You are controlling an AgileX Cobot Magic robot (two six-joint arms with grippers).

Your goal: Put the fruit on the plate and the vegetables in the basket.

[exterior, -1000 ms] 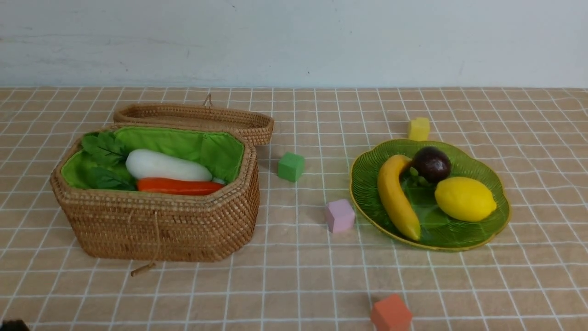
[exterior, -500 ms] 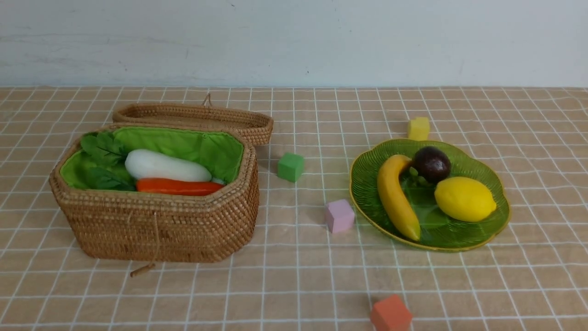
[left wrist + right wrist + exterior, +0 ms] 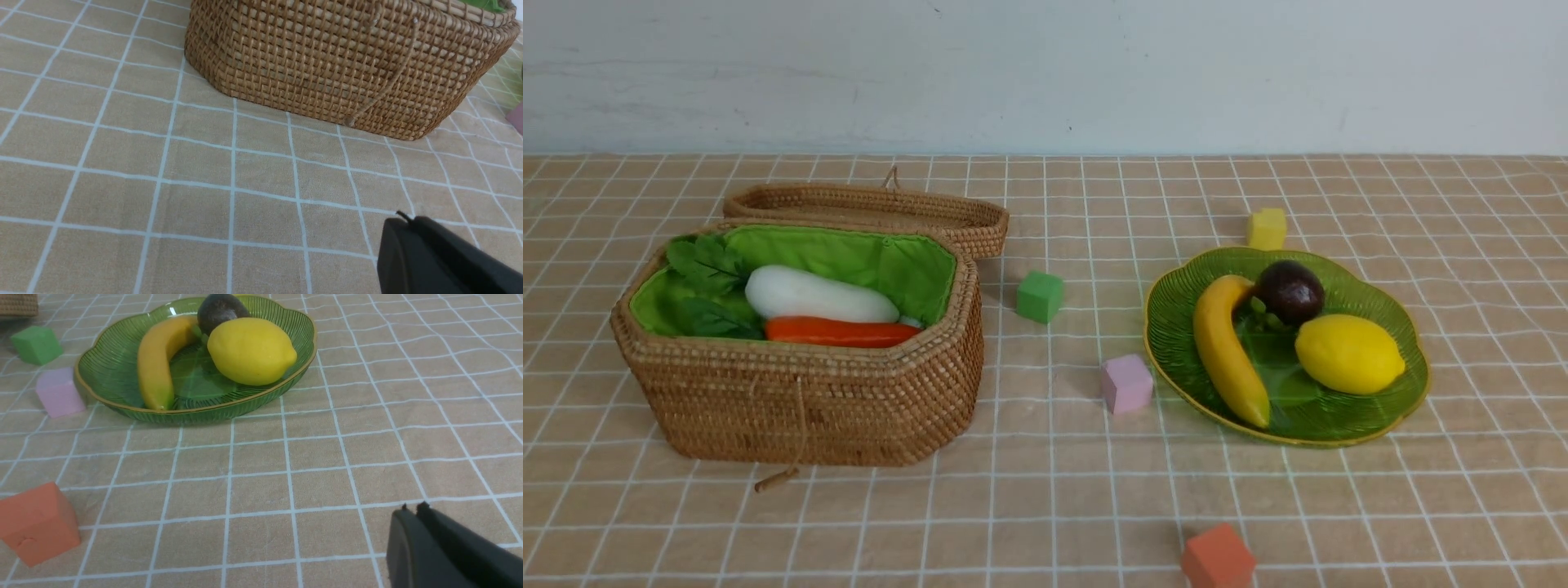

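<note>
banana [image 3: 1227, 351], lemon [image 3: 1349, 354] on plate [image 3: 1176, 327]; radish [image 3: 821, 295] in basket [image 3: 809, 400].

Neither of your arms shows in the front view. Your left claw [image 3: 402, 218] appears only in its own wrist view, a black tip low in the corner, jaws pressed together, holding nothing, hanging above the worktop [image 3: 122, 196]. Your right claw [image 3: 410, 510] looks the same in its wrist view: two black fingers [image 3: 398, 539] side by side, only a thin seam between them, nothing gripped, clear of the worktop.
</note>
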